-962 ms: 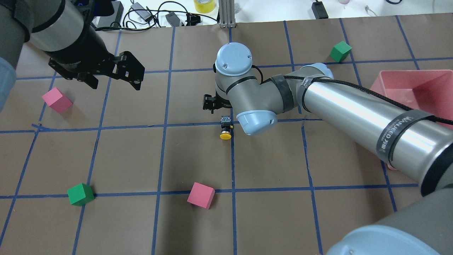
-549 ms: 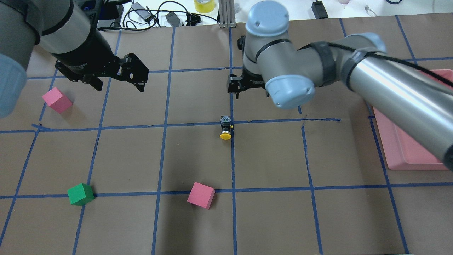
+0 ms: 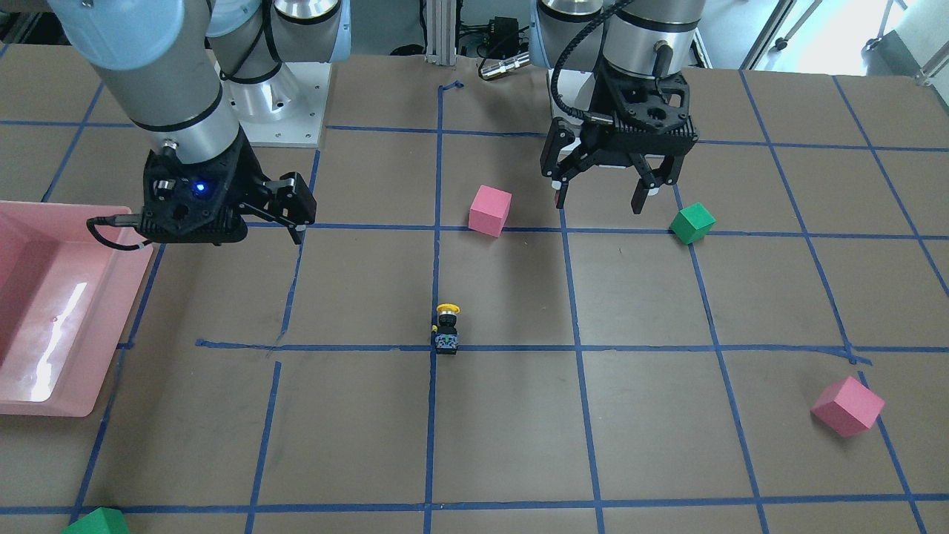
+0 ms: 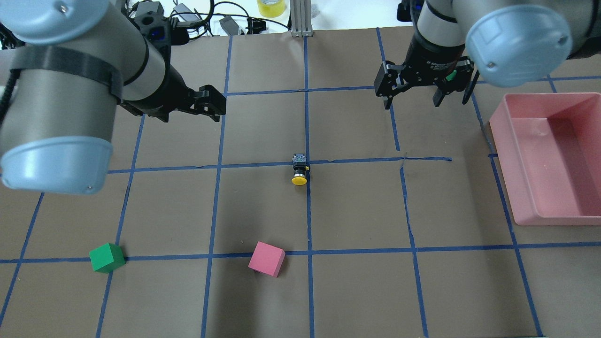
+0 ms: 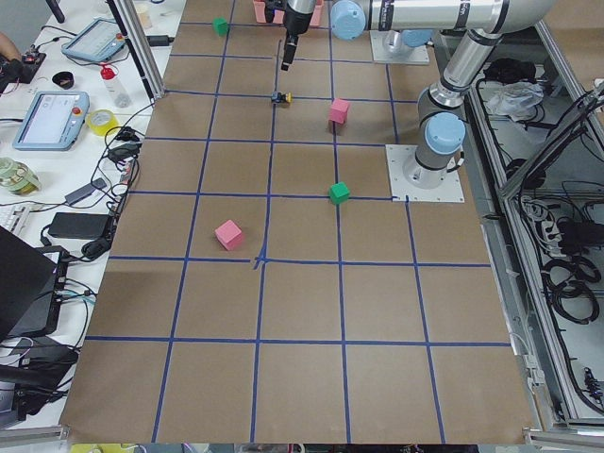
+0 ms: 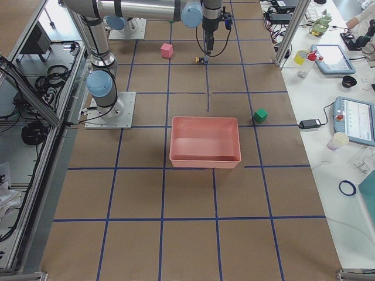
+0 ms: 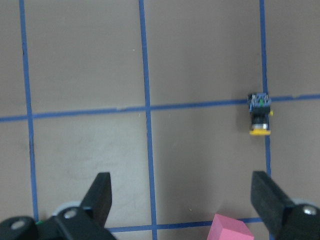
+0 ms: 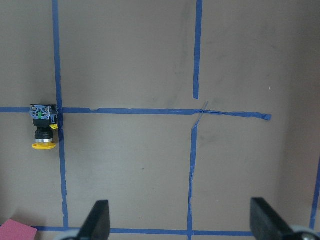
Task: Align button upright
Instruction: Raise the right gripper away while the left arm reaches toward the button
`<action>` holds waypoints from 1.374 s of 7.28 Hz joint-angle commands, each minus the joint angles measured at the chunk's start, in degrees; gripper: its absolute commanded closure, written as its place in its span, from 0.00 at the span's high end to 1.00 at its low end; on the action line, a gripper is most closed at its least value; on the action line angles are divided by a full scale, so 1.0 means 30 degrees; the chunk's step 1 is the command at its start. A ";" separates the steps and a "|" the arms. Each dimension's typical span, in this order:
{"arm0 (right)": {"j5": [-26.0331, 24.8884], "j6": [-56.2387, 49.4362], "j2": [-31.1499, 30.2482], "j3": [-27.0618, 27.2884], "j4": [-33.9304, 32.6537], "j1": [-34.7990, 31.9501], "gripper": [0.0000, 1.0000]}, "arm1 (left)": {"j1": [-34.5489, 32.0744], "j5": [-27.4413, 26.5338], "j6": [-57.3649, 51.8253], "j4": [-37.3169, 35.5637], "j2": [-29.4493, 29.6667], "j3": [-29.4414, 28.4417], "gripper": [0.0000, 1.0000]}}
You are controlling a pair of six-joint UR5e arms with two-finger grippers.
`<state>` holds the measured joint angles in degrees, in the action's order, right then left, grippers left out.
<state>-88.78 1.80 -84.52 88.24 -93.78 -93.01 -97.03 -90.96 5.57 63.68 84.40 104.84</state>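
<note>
At the blue tape crossing [image 4: 307, 162] mid-table, the button [image 4: 299, 170] lies on its side, yellow cap toward the robot, well apart from both sets of fingers. Off to either side hang the left gripper [image 3: 599, 200] and right gripper [image 4: 411, 103], jaws spread wide, holding and touching nothing.
</note>
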 commanded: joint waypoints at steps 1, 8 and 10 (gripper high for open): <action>-0.0084 -0.0129 -0.0451 -0.0818 0.0850 0.0153 1.00 | -0.1692 -0.1285 0.2474 -0.4360 0.0659 0.2163 1.00; -0.0143 -0.0130 -0.0451 -0.0819 0.0528 0.0182 1.00 | -0.4774 -0.1497 0.4356 -2.0005 0.7186 0.7237 1.00; -0.0114 -0.0130 -0.0451 -0.0790 0.0528 0.0153 1.00 | -0.5446 -0.2316 0.4559 -2.3639 0.9413 0.7737 1.00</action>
<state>-89.18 1.40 -85.87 85.80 -92.19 -92.47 -112.03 -96.81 18.79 -0.01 108.21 127.27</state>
